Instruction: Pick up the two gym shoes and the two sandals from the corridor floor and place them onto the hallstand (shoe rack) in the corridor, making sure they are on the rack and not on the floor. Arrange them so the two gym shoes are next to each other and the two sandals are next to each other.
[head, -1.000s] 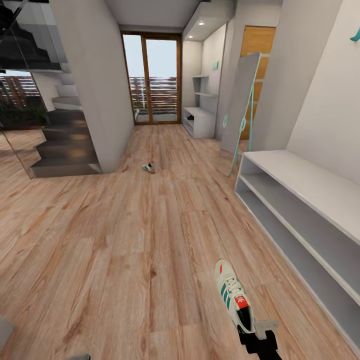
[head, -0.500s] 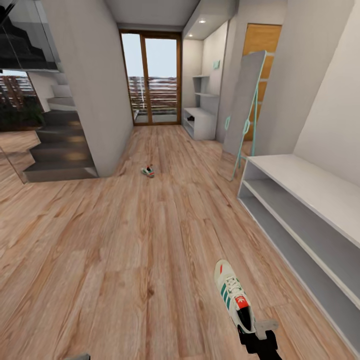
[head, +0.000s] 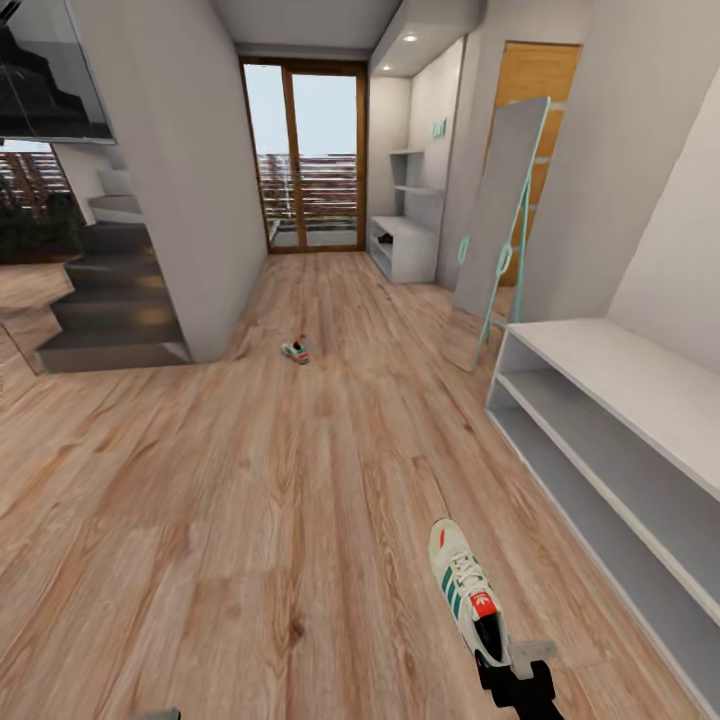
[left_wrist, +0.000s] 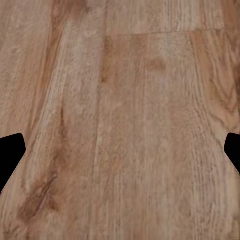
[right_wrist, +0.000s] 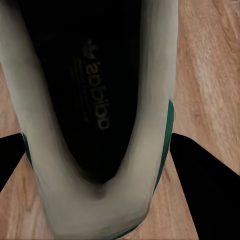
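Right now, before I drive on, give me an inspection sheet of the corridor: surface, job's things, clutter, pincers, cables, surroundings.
Surface: corridor floor, brown wood planks, no spill seen.
Job's things: one gym shoe held at its heel by the right pincer, toe pointing away from the robot; the second gym shoe lies far down the corridor on the floor. Hallstand at the right, both shelves and top bare where visible. Sandals: nothing seen.
Clutter: nothing seen.
Pincers: right shut on the shoe's heel collar; left pincer open over bare floor.
Cables: nothing seen.
Surroundings: leaning mirror beyond the hallstand, stairs at the left, glass door at the far end.
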